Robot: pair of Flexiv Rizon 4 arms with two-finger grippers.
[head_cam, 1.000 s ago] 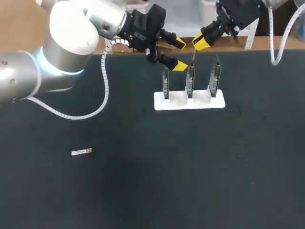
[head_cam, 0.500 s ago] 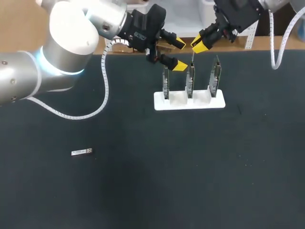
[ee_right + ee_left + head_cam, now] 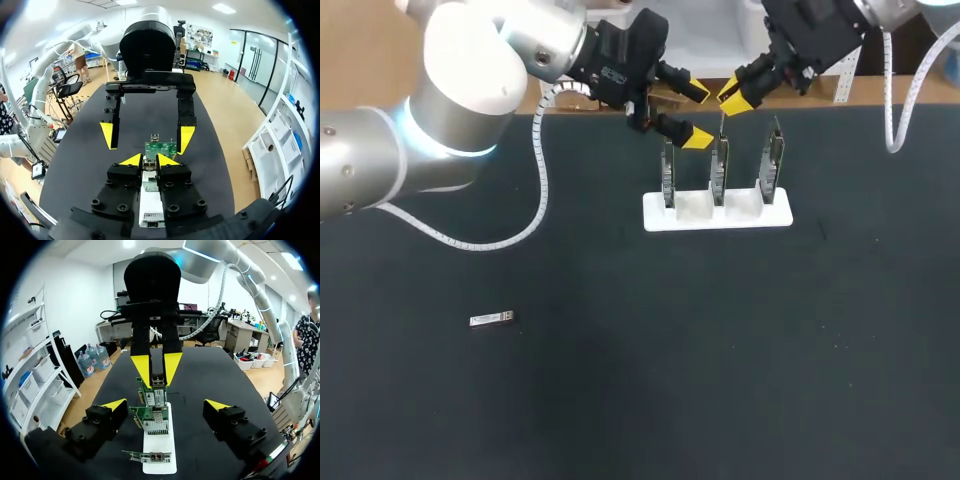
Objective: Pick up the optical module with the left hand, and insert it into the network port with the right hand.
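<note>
Three green network cards stand upright in a white holder [image 3: 717,213] at the far middle of the black table. My right gripper [image 3: 735,92] hangs just above the middle card [image 3: 719,165], shut on a slim metal optical module [image 3: 722,122] that points down at the card's top. The left wrist view shows that module [image 3: 158,382] between the right gripper's yellow tips, over the cards [image 3: 151,419]. My left gripper [image 3: 698,115] is wide open beside the left card [image 3: 668,170], holding nothing. In the right wrist view my own gripper [image 3: 148,160] sits over the holder [image 3: 150,205].
A second optical module [image 3: 492,319] lies flat on the table, well to the near left of the holder. My left arm's white cable [image 3: 542,190] loops down onto the table left of the holder.
My right gripper has crept a little to the left and nearer the front with the module, which now hangs over the middle card. The left arm has not moved.
</note>
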